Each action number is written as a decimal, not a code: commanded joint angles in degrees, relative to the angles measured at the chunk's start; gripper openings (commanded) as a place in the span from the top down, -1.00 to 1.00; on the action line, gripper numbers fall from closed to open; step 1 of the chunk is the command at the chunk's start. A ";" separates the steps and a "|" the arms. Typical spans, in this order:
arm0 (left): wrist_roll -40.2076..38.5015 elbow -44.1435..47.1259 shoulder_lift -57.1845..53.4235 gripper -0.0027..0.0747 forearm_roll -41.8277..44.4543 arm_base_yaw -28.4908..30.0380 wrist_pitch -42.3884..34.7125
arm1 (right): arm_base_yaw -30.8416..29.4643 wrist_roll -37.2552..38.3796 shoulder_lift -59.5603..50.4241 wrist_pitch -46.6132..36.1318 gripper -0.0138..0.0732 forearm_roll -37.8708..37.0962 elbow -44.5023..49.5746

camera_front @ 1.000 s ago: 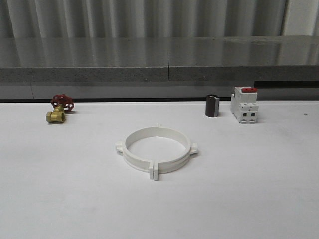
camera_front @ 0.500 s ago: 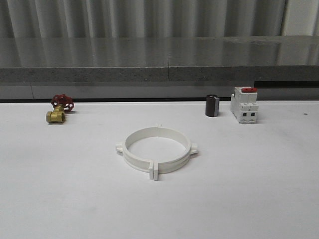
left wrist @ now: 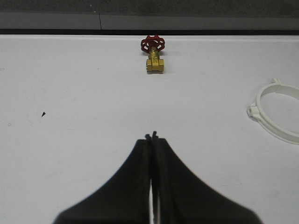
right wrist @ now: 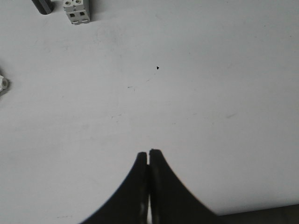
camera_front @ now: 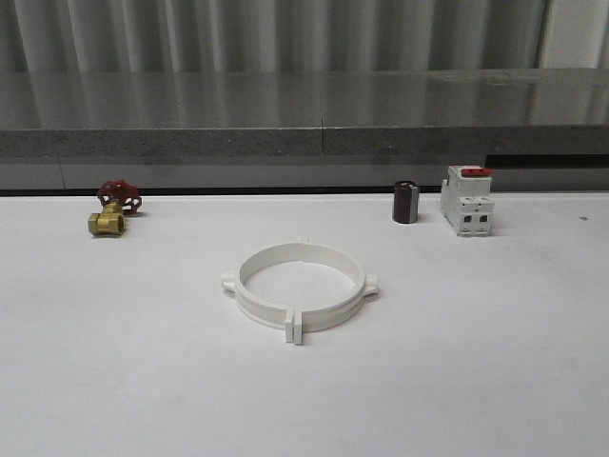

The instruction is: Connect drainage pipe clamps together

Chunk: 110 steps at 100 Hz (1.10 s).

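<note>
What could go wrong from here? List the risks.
1. The drainage pipe clamps already sit as one ring, but a seam shows at the front tab; they may be resting together rather than latched, so a nudge could part them.
2. The left gripper and right gripper are both shut, so reaching in without opening would push the ring, not grasp it.

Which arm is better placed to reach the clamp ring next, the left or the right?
Probably the left. The drainage pipe clamps show more fully beside the shut left gripper; by the right gripper only one tab shows.
</note>
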 commanded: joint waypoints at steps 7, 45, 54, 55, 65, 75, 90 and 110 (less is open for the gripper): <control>-0.05 -1.56 0.11 0.98 0.29 0.12 -3.62 | -0.15 -0.54 0.07 -3.03 0.84 -1.83 -1.37; -0.05 -1.56 0.11 0.98 0.29 0.12 -3.62 | -1.21 -4.08 -10.34 -19.54 0.84 -2.83 8.99; -0.05 -1.56 0.11 0.98 0.29 0.12 -3.62 | -3.34 -7.57 -14.71 -23.36 0.84 -0.05 13.04; -0.05 -1.56 0.11 0.98 0.29 0.12 -3.62 | -3.76 -7.88 -15.03 -23.85 0.84 0.46 13.63; -0.05 -1.56 0.11 0.98 0.29 0.12 -3.62 | -6.30 -13.35 -19.51 -28.09 0.84 4.49 17.97; -0.05 -1.56 0.11 0.98 0.29 0.12 -3.62 | -7.85 -19.73 -24.34 -32.62 0.84 9.47 22.43; -0.05 -1.56 0.11 0.98 0.29 0.12 -3.62 | -8.11 -22.53 -30.67 -37.44 0.84 12.29 28.89; -0.05 -1.56 0.11 0.98 0.29 0.12 -3.62 | -8.11 -22.53 -32.27 -42.36 0.84 12.89 33.93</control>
